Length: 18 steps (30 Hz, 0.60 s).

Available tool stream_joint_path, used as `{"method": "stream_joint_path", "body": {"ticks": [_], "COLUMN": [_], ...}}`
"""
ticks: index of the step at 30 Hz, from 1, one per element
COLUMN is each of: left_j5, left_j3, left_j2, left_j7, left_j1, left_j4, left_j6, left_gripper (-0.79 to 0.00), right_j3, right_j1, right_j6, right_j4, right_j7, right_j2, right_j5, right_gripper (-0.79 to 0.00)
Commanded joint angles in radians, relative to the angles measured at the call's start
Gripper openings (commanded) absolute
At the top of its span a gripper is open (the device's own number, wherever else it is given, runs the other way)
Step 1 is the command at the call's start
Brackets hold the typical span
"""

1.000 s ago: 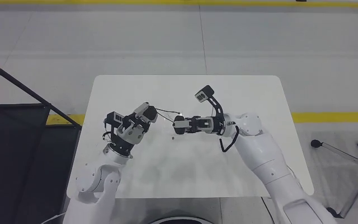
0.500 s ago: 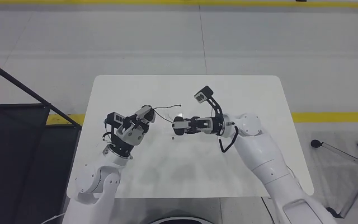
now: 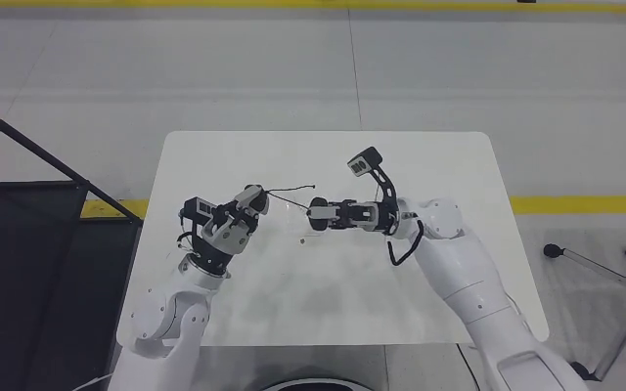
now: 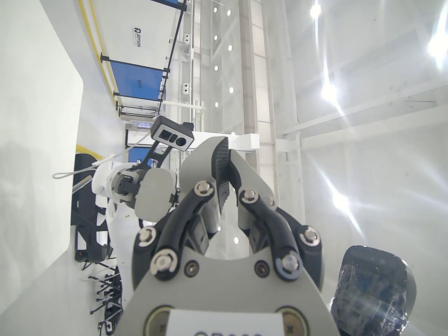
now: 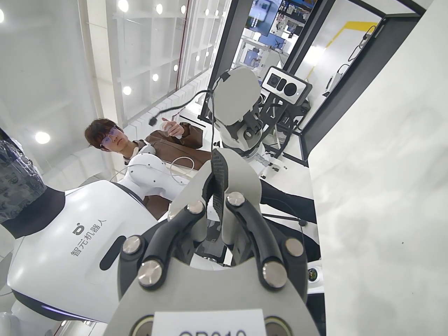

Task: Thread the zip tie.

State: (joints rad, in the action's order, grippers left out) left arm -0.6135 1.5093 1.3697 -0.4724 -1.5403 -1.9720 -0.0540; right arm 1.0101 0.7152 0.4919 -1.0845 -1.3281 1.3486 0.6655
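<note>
Left fingers (image 3: 254,196) pressed together, pinching zip tie (image 3: 291,189) partway along its length, above table (image 3: 430,156), left of centre. Right fingers (image 5: 218,167) closed on tie's thin end, near left fingers, tips facing them. Short straight run of tie bridges gap between the two. Rest of tie runs from left fingers toward right gripper's side, head end free in air.
</note>
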Motion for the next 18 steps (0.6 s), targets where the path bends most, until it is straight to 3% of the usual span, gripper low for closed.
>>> {"method": "stream_joint_path", "body": {"ticks": [1, 18], "left_j5": [0.001, 0.007], "left_j3": [-0.001, 0.008], "left_j2": [-0.001, -0.013], "left_j7": [-0.003, -0.02], "left_j1": [-0.001, -0.021], "left_j4": [0.001, -0.002], "left_j6": [-0.002, -0.004], "left_gripper": [-0.785, -0.785], "right_j3": [0.007, 0.106], "right_j1": [0.005, 0.07], "right_j6": [0.006, 0.072], "right_j4": [-0.006, -0.09], "right_j7": [0.006, 0.072], "right_j2": [-0.002, -0.027], "right_j5": [-0.001, 0.024], "right_gripper": [-0.785, -0.785]}}
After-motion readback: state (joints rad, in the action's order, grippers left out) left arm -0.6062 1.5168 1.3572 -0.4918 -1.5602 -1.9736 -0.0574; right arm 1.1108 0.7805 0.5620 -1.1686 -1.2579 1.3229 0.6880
